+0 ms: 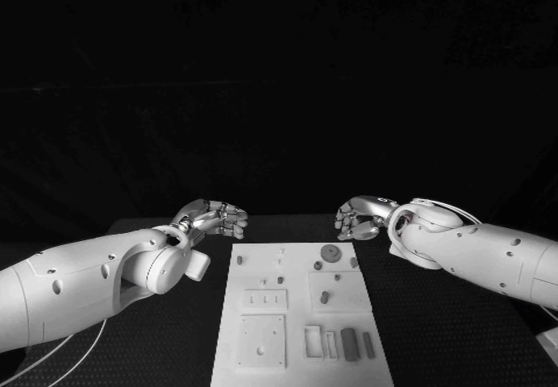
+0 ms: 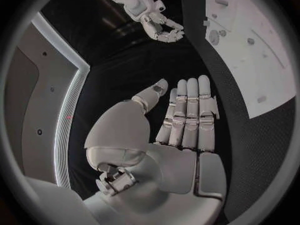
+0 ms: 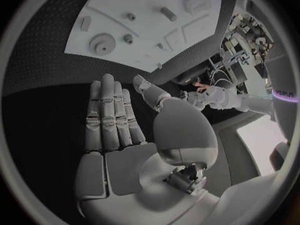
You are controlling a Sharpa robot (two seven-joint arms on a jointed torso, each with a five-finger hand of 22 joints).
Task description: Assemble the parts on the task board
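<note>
Hands moving: left hand [image 1: 214, 219] and right hand [image 1: 360, 219] hovering empty, fingers apart, at 11 and 1 o'clock off the task board [image 1: 297, 322]; no part grasped yet, so next move is probably reaching for the gear [image 1: 333, 255].

White task board [image 1: 297, 322] with grey parts [image 1: 333, 255] on a black table [image 1: 442, 339]; silver robot hands.

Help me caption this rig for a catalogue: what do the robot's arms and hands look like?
Two smooth white arms with small dark holes; each ends in a silver, segmented hand, the left hand and the right hand. A thin pale cable loops over the right wrist.
</note>
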